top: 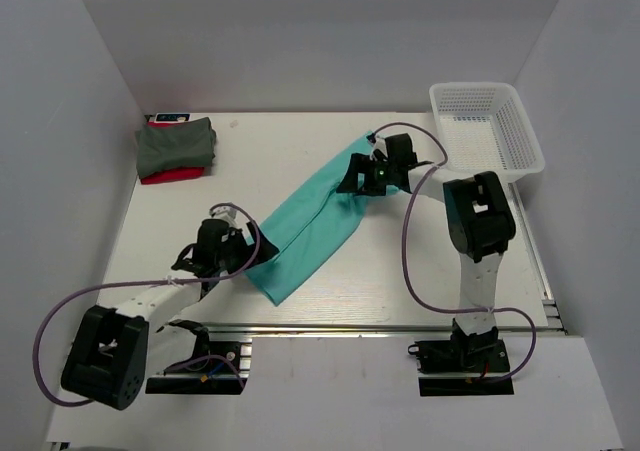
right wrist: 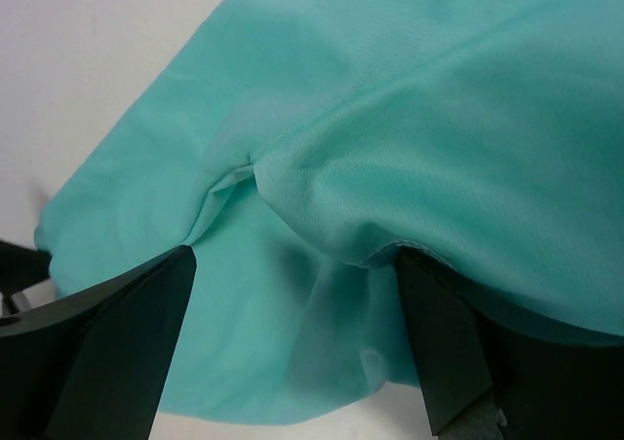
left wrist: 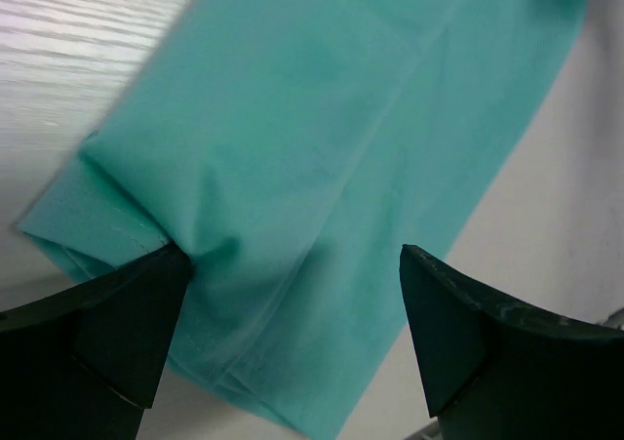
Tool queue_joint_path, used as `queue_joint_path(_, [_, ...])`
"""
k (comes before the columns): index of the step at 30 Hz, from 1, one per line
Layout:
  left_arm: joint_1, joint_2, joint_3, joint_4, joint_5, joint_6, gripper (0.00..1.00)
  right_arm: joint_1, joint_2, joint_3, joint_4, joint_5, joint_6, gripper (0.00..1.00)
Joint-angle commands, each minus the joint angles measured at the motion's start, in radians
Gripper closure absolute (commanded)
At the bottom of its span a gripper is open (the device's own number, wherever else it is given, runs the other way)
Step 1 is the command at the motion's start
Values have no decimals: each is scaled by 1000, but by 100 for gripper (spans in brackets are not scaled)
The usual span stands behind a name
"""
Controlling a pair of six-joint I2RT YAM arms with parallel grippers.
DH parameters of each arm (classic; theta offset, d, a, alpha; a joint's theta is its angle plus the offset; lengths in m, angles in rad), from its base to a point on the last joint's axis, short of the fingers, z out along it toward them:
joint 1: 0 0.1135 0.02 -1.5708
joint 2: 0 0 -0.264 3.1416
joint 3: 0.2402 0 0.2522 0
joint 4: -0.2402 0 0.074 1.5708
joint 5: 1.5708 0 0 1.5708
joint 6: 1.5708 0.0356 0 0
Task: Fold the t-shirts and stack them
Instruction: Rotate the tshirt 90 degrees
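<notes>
The teal t-shirt (top: 310, 221) lies on the table as a long folded strip, running diagonally from the back right to the front left. My left gripper (top: 252, 256) is at its near left end. In the left wrist view this gripper (left wrist: 292, 308) is open, with the teal cloth (left wrist: 322, 128) between and under its fingers. My right gripper (top: 360, 178) is at the far end of the strip. In the right wrist view it (right wrist: 292, 308) is open, with rumpled teal cloth (right wrist: 409, 118) between its fingers. The dark grey-green shirt (top: 177, 143) lies folded on the red shirt (top: 172, 175) at the back left.
A white mesh basket (top: 487, 131) stands at the back right corner. White walls close in the table on the left, back and right. A small card-like object (top: 172, 117) lies behind the shirt stack.
</notes>
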Motion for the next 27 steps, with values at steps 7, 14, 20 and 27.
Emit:
queue_joint_path(7, [-247,138,58,-406,-5,-32,0,-85,262,386,-392,22,-305,10])
queue_joint_path(14, [-405,361,145,-298,44,-1,0,-73,479,813,-716,-35,-546,10])
queue_joint_path(20, [-532,478,290,-317,44,31,0,-80,469,817,-679,71,-525,10])
queue_joint_path(27, [-662,515,371,-361,66,33,0,-79,479,855,-622,56,-476,10])
